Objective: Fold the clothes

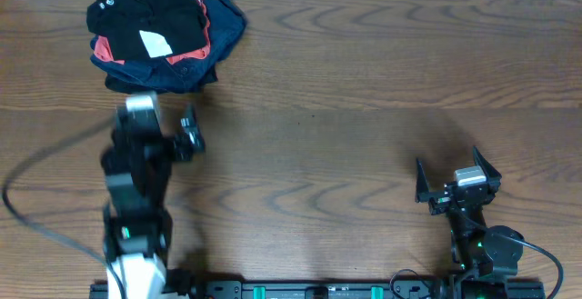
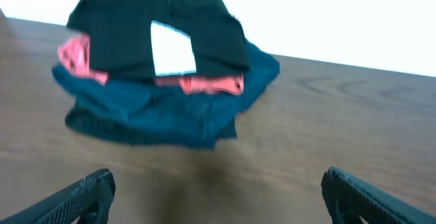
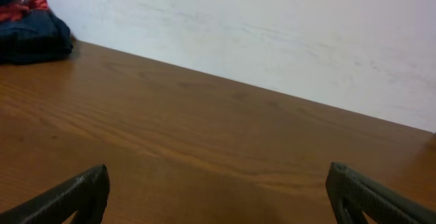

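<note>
Black shirt (image 1: 150,13) tops pile at far-left table (image 1: 364,108) corner, folded. Left claw (image 1: 162,122) wide open, empty, near pile; right claw (image 1: 457,176) open, idle. Next, likely: draw left claw back.

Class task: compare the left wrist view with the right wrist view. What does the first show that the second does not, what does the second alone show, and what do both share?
Only the left wrist view shows the black shirt with its white label, topping the pile, and the open left gripper.

Only the right wrist view shows the open right gripper and a long bare stretch of table far from the pile.

Both share the red shirt and the navy garment, which the right wrist view catches only at its top left corner, plus the white wall.
</note>
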